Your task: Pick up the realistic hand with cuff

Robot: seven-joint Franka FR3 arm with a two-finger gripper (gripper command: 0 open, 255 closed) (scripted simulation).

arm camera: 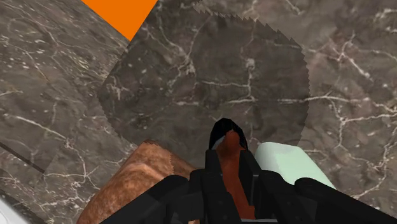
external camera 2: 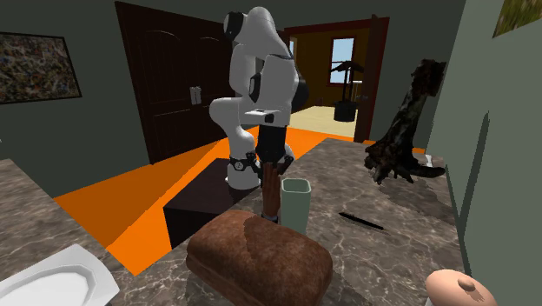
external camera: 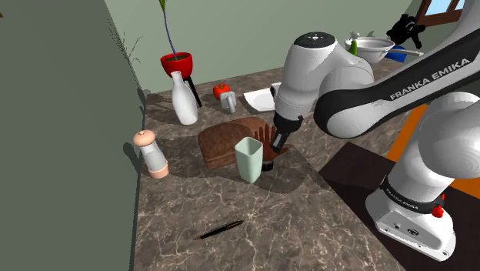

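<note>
Dark veined marble is forming the bench (external camera: 269, 231), with grey-green walls rising behind it and orange floor showing beyond its edge. The realistic hand with cuff (external camera 2: 271, 193) is standing upright near the bench's middle, dark cuff downward. The tool (external camera 2: 274, 162) is coming down from above and clasping its reddish-brown fingers. Whether the cuff is resting on the marble or hanging just clear of it, I cannot tell.

In the shoulder view a pale green cup (external camera: 248, 158) is standing just beside the hand at about eight o'clock, and a brown loaf (external camera: 223, 143) is lying close at nine o'clock. The grip is taking the slim upper part rather than the body. I judge that the hand may be pivoting or slipping between the pads as its weight comes on. Any swing would be sending the cuff into the cup's rim and tipping it, or dragging it against the loaf. A straight vertical rise looks safest.

White lettering reading "FRANKA EMIKA" is running along the white arm (external camera: 427, 77). Nothing readable is showing on the cup or the loaf.
</note>
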